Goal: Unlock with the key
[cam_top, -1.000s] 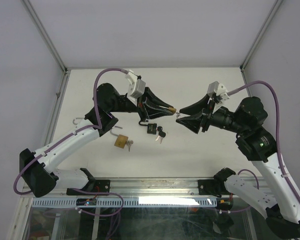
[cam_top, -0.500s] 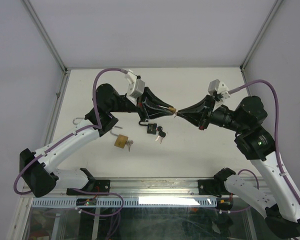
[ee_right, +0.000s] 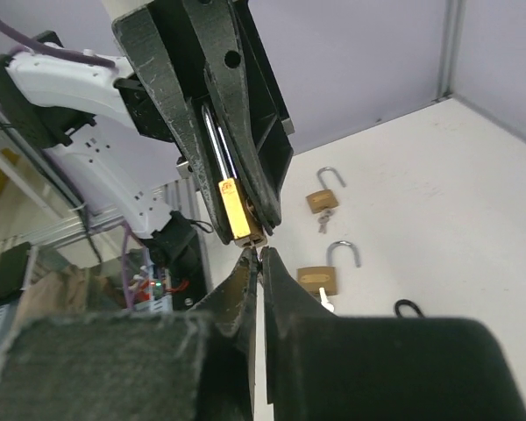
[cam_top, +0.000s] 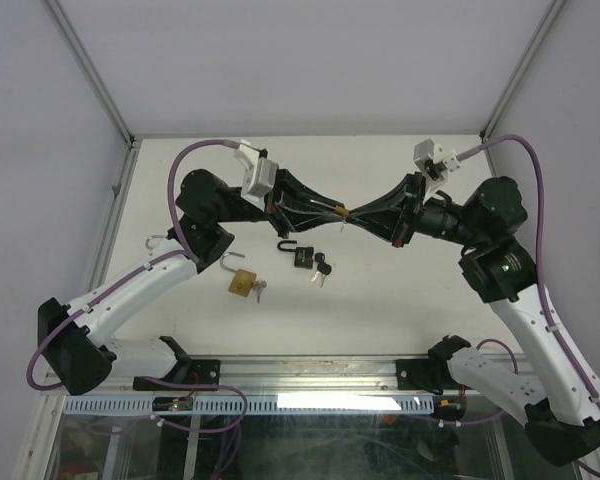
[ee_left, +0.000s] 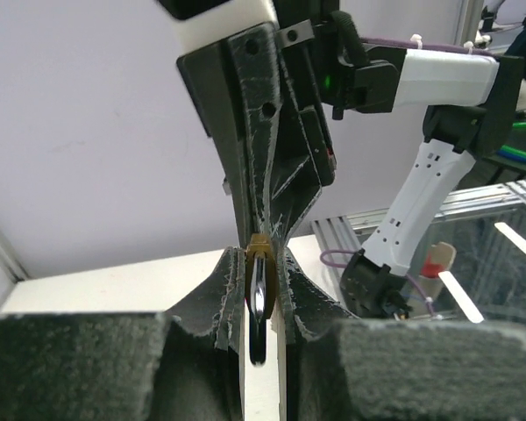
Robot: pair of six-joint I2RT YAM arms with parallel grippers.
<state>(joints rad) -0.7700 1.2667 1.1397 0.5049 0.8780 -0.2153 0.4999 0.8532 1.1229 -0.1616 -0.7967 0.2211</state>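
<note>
I watched the left gripper (ee_left: pixel 261 267) hold the brass padlock (ee_right: pixel 237 209) aloft while the right gripper (ee_right: pixel 259 266) sat clenched on the tiny key (ee_right: pixel 258 252) at its base.

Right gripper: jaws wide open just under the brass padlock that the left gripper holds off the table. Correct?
Not open. The right gripper is shut, its fingertips pressed together just below the brass padlock; the right wrist view shows it. The left gripper does hold that padlock off the table.
</note>
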